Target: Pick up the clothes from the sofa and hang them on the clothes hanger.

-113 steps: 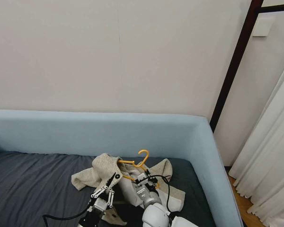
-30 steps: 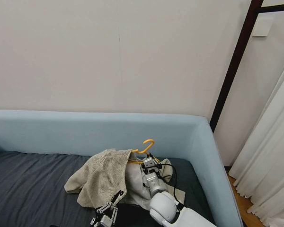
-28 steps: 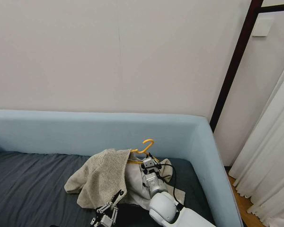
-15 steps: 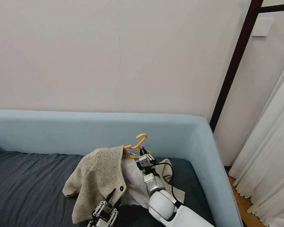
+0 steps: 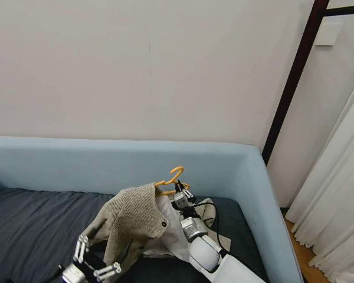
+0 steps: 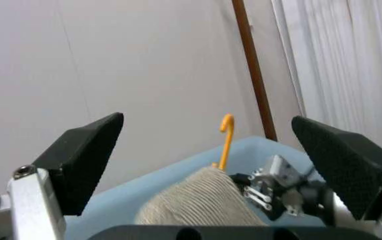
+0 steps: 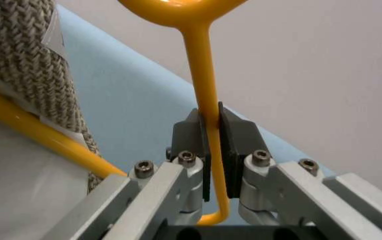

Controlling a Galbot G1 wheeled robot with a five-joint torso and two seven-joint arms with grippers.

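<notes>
Right gripper (image 7: 212, 150) is clamped on the right shoulder of the yellow hanger (image 7: 203, 70). The beige knit garment (image 5: 135, 215) drapes over the hanger arm just beside that gripper. Left gripper (image 5: 95, 260) is spread open, low in front of the cloth. I judge the hanging step underway; next, I must seat the other shoulder.

Right gripper (image 5: 179, 194), lower centre of frame, holds the orange hanger (image 5: 176, 170) just below its hook, above the sofa (image 5: 76, 165) seat. A beige sweater (image 5: 133, 215) drapes over the hanger's left side and trails down to the seat, a white cloth (image 5: 172, 236) lying under it. Left gripper (image 5: 94, 260), lower left, has its fingers spread just beside the sweater's lower edge; contact cannot be determined.
</notes>
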